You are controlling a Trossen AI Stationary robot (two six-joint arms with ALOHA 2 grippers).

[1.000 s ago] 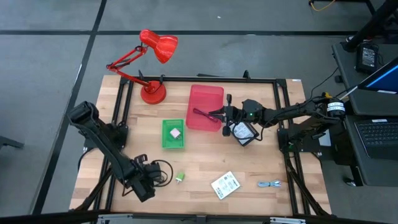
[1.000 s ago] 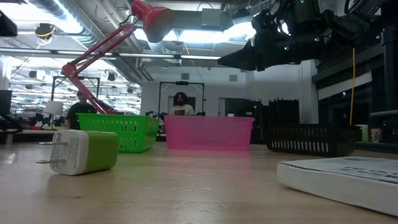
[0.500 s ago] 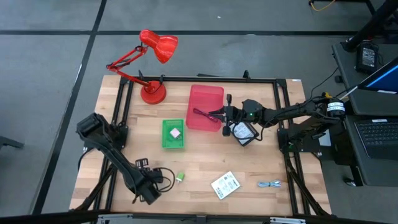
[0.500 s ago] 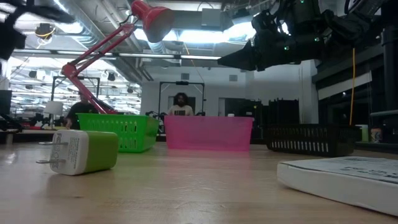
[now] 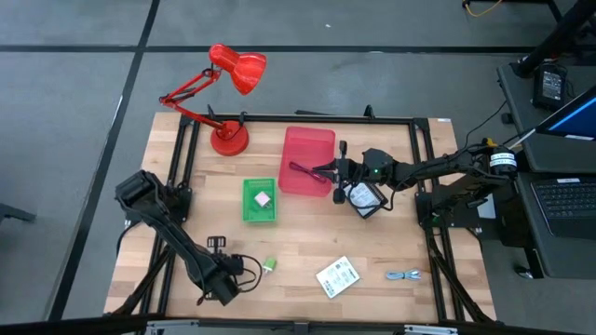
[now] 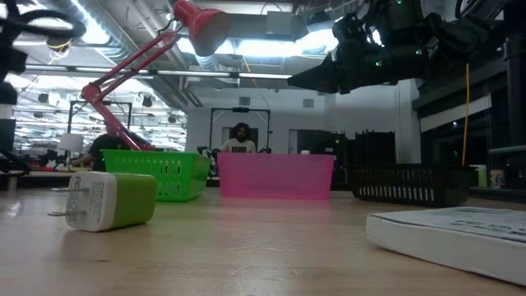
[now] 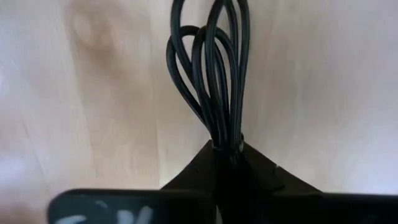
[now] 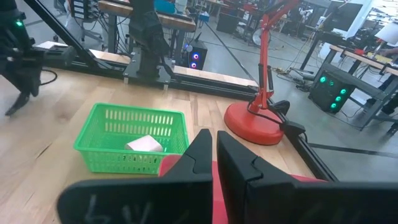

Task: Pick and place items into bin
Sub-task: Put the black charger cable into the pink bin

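Left gripper point(image 7: 227, 152) low at table's front-left, jaws pinching black coiled cable point(image 7: 211, 74) lying on wooden table point(image 5: 307, 247), right gripper point(image 5: 326, 171) pressed shut above red bin point(image 5: 307, 149)

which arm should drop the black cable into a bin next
Left. The left gripper is already shut on the black cable near the table's front left. The right gripper waits shut over the pink bin, far from the cable.

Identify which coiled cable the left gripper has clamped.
The black cable near the table's front-left; the left gripper pinches its loops. The blue-grey cable lies untouched at front-right.
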